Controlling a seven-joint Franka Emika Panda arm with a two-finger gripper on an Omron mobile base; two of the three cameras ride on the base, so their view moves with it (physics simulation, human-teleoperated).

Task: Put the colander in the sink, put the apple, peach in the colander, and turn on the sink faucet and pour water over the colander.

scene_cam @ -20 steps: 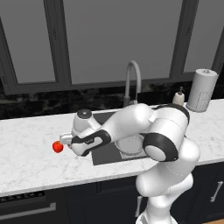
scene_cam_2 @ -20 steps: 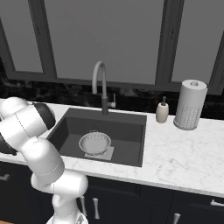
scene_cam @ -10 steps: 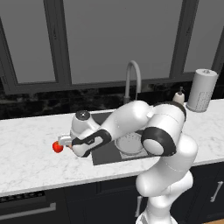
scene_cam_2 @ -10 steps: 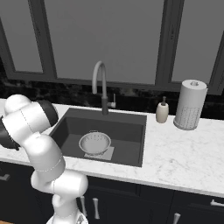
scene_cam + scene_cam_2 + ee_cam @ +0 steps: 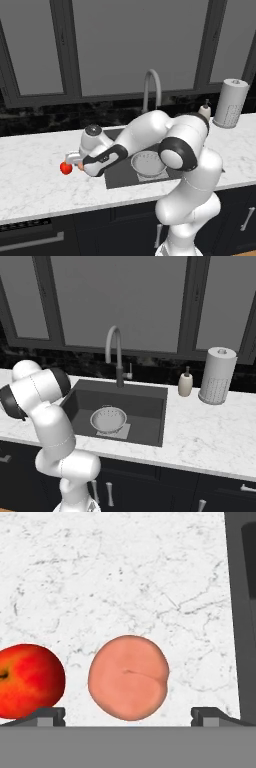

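Gripper (image 5: 128, 714) open, straddling the peach (image 5: 128, 677) on the counter (image 5: 125, 577); colander (image 5: 108, 419) sits in the sink (image 5: 145, 401). Risk: one fingertip may nudge the adjacent apple (image 5: 29, 680), rolling it away.

Peach (image 5: 129, 677) between open pincer (image 5: 128, 714) tips, apple (image 5: 29, 681) just beside

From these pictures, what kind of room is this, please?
Most likely a home kitchen: a dark sink set in a marble counter, a gooseneck faucet under dark windows, and a paper towel roll.
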